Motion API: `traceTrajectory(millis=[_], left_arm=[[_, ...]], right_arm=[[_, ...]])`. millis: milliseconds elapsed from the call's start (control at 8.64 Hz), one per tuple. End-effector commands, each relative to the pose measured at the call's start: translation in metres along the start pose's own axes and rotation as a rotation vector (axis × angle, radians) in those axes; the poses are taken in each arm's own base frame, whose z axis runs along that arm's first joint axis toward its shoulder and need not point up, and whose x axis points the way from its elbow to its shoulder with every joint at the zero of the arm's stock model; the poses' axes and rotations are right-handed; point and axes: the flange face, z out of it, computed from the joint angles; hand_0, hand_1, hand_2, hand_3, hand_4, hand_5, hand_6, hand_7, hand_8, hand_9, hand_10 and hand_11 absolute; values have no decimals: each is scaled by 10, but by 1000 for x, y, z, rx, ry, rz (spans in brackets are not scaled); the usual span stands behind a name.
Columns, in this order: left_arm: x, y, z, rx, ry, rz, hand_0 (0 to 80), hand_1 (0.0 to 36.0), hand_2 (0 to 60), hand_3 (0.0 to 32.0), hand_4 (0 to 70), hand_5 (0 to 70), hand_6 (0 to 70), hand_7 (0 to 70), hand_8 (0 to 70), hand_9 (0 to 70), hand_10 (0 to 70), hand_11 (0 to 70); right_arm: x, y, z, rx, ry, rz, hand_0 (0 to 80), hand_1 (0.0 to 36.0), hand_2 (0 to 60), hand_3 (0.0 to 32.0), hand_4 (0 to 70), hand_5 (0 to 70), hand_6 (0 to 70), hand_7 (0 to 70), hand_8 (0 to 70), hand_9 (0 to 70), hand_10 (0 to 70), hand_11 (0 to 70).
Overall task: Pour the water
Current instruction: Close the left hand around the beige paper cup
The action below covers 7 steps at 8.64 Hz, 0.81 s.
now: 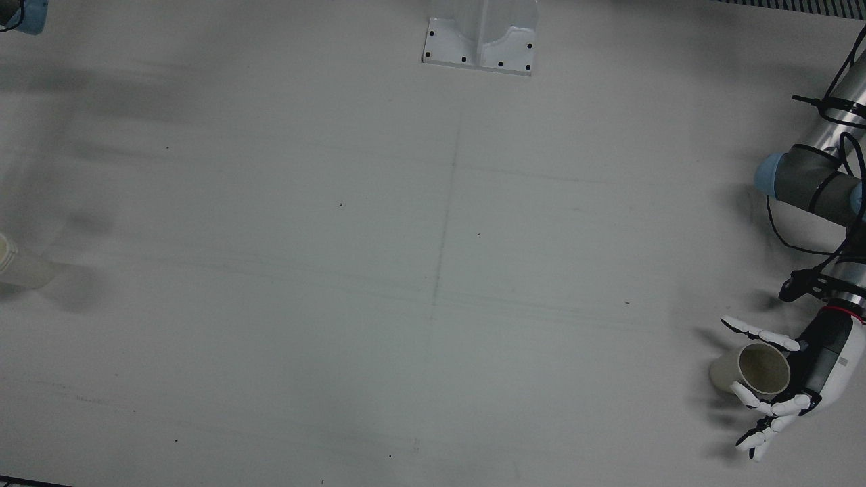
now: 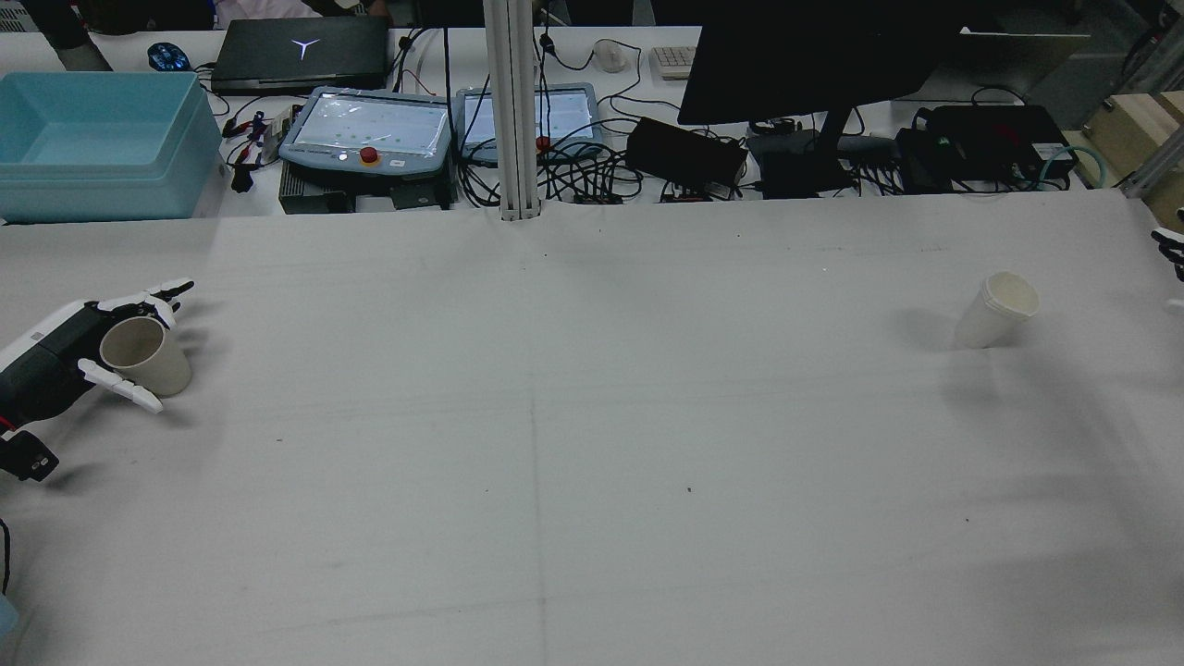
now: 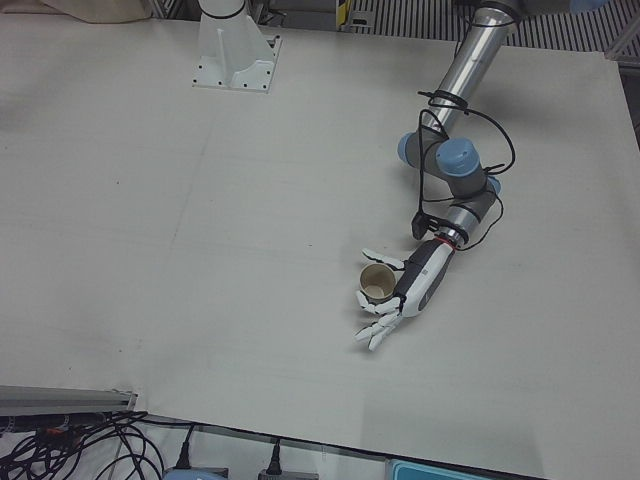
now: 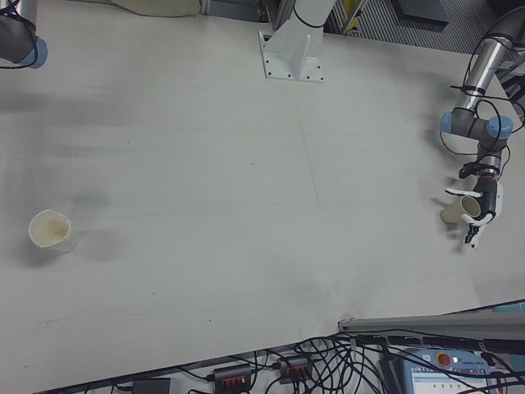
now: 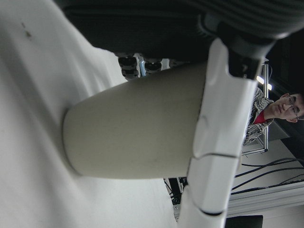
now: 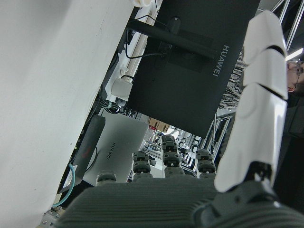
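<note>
While your left hand (image 2: 65, 365) cups the near paper cup (image 2: 143, 356) with fingers spread around its wall, not visibly clamped, that cup stands upright on the table (image 2: 592, 444) at the left edge. You find the second cup (image 2: 997, 310) well apart at the far right, also upright. Only fingertips of your right hand (image 2: 1170, 252) show just beyond it; that hand is open and empty above the table.
</note>
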Motion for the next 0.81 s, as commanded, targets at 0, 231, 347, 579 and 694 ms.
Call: traceTrajectory(millis=[0,231,347,579,694], left_arm=[[1,3,5,4,0,0,800,206,0,0,379,700,155,111,90,29,60,110],[1,2,3,22,-7,-12,800,235,0,0,413,700,161,123,97,37,65,120],[2,5,4,26,-9,-15,800,320,0,0,426,700,174,137,109,51,74,142],[2,3,1,58,-21,-50,800,360,215,0,444,700,185,148,120,63,81,160],[4,6,1,69,-26,-81,800,360,521,0,448,700,187,148,119,63,82,160]], right_arm=[[0,0,0,0,0,1,534,215,102,0,0,84,172,102,81,74,0,0],[-1,0,0,0,-4,5,537,216,104,0,0,84,172,108,81,75,0,0],[-3,0,0,1,-6,6,536,217,104,0,0,84,173,111,80,75,0,0],[-4,0,0,1,-10,11,537,218,106,0,0,85,171,105,81,75,0,0],[-6,1,1,-1,-14,13,539,221,109,0,0,86,172,106,83,77,0,0]])
